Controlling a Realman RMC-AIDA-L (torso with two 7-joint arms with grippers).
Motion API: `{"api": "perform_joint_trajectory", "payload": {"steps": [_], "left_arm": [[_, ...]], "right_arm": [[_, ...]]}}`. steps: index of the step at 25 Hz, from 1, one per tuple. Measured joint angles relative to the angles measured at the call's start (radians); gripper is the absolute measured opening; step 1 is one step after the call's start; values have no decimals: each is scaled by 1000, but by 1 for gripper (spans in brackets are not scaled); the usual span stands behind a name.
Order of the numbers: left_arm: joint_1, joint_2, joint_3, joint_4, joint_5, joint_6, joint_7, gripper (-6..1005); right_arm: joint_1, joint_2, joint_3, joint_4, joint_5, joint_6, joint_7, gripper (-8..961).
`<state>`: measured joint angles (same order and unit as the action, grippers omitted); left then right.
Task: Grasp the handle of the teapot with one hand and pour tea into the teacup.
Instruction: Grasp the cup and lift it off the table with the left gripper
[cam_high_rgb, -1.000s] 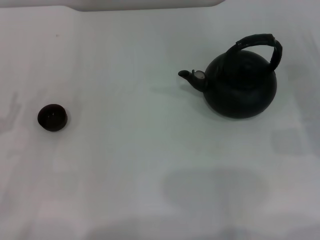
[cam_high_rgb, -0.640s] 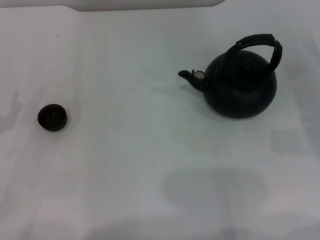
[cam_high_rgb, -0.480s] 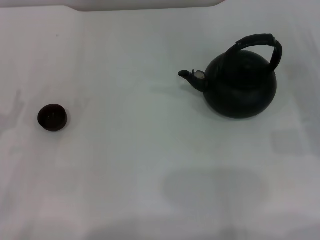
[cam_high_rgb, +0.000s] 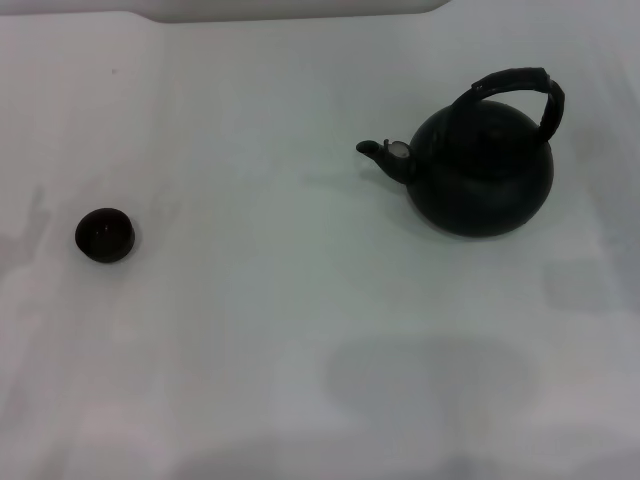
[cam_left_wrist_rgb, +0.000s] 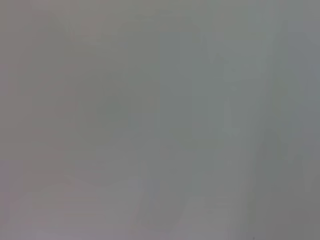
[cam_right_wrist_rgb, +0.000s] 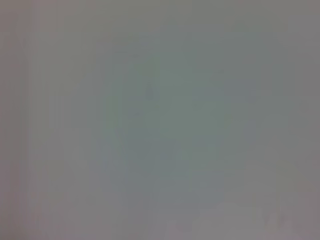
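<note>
Standing by the white table (cam_high_rgb: 300, 330): nothing of the task is begun, as far as I can judge.

Teapot (cam_high_rgb: 485, 175) sits upright on the robot's right side, toward the far edge. Handle (cam_high_rgb: 520, 85) arches over its top, free, nothing touching it. Spout (cam_high_rgb: 378, 152) with its pale cap points toward the robot's left, roughly the teacup's way.

Teacup (cam_high_rgb: 104, 235) sits on the left side, nearer the robot than the pot, well apart from it. Upright, mouth up. Cannot tell whether it holds any liquid; the inside reads dark only.

Neither gripper appears from the head camera. Left wrist and right wrist cameras give only a blank grey field, no fingers, no objects. So the jaws of both arms are out of sight and I cannot tell how they stand. Faint shadows lie on the cloth at the near edge and far left; what casts them I cannot say.

Reckoning of what is left: all of it. Reach to the pot, close on the hoop, lift, carry across the wide gap to the cup, tip the spout over it. The right arm looks the nearer choice for the hoop, given the pot's side. The cup is small against the pot, so aiming the pour will want care.
</note>
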<state>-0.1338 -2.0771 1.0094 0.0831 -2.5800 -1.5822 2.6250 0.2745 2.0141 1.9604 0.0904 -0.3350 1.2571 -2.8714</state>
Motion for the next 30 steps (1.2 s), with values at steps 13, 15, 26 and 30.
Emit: {"api": "perform_joint_trajectory", "payload": {"steps": [13,15,26,30], "left_arm": [[170,6,0,179,38,47,-154,803],[215,5,0,284,81,103,-233,803],[399,-8,203,795,207,545,-532,804],[437,-3,371,927,205,750,-544,805]], "right_arm": [[25,2,-26,8,-2,-48,0,841],[30,3,-27,9,-2,-53,0,841],[28,3,-28,-3,1,-54,0,841],[26,3,-28,-13,4,-57,0,841]]}}
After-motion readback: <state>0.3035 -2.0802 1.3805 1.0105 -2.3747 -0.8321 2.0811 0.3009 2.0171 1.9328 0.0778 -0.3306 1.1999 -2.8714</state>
